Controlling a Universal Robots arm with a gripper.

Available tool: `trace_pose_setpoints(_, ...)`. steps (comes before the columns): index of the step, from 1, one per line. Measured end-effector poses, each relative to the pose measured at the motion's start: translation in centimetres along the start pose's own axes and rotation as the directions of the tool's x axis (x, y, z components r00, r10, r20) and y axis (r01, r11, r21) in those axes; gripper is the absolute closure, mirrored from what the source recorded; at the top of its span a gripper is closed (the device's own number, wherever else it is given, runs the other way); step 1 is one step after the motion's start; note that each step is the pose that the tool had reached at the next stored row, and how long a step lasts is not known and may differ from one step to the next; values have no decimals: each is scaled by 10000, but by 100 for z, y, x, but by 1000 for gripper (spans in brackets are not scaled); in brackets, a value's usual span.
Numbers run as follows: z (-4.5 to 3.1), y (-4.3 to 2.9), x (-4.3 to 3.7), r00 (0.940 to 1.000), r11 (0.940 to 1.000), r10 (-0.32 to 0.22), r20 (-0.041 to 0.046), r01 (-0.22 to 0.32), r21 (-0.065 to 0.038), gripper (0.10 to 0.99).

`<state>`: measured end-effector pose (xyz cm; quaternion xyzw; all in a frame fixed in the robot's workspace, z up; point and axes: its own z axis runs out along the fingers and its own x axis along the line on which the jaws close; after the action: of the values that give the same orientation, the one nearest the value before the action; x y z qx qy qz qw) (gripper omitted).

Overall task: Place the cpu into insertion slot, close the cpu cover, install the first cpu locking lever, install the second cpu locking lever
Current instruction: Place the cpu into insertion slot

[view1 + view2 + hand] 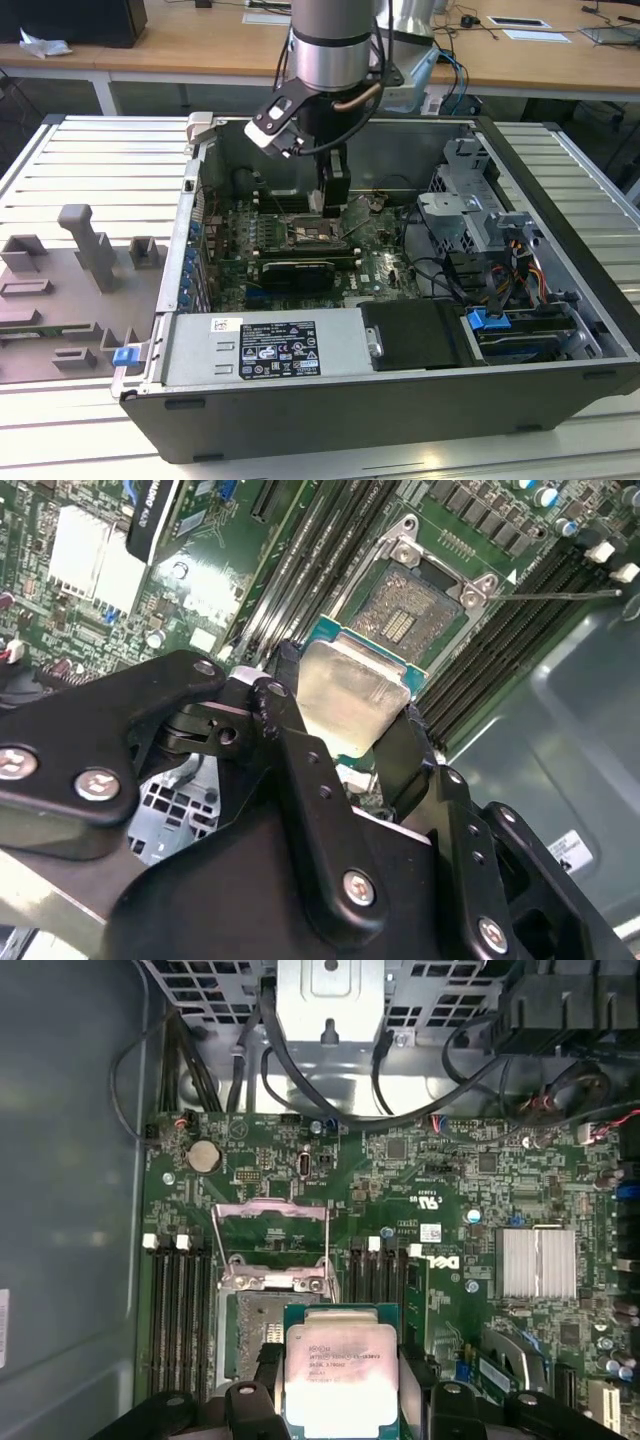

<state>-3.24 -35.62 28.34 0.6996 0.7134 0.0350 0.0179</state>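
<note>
The pincer [335,208], in the upper middle of the exterior view, reaches down into the open computer case [300,420] lying on the slatted bench [90,160]. It is closed on the cpu [340,1370], gripping two opposite edges with the pale metal top facing the wrist cameras. The cpu hangs close over one side of the insertion slot [405,615] in the green motherboard [440,1160]. The cpu cover [270,1235] is swung open off the slot.
</note>
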Motion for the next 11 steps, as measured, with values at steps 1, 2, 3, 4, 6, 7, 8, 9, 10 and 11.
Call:
trace_pose_setpoints(1, 21, -6, -1, 10000, 10000, 0, -1, 0, 0, 545)
trace_pose_setpoints(2, 55, -19, -1, 10000, 10000, -1, 0, 1, 0, 545)
trace_pose_setpoints(3, 88, -32, -2, 10000, 10000, -3, 0, 3, 0, 545)
trace_pose_setpoints(4, 107, -39, -2, 10000, 10000, -3, -1, 3, 0, 545)
trace_pose_setpoints(6, 157, -59, -3, 10000, 10000, -7, -2, 7, 0, 545)
trace_pose_setpoints(7, 176, -67, -3, 10000, 10000, -8, -1, 8, 0, 545)
trace_pose_setpoints(8, 192, -76, -4, 10000, 10000, -9, -1, 9, 1, 545)
trace_pose_setpoints(9, 227, -94, -4, 10000, 10000, -12, -1, 12, 0, 545)
trace_pose_setpoints(10, 252, -105, -3, 10000, 10000, -13, -1, 13, 0, 545)
trace_pose_setpoints(11, 269, -112, -2, 10000, 10000, -15, -1, 15, 1, 545)
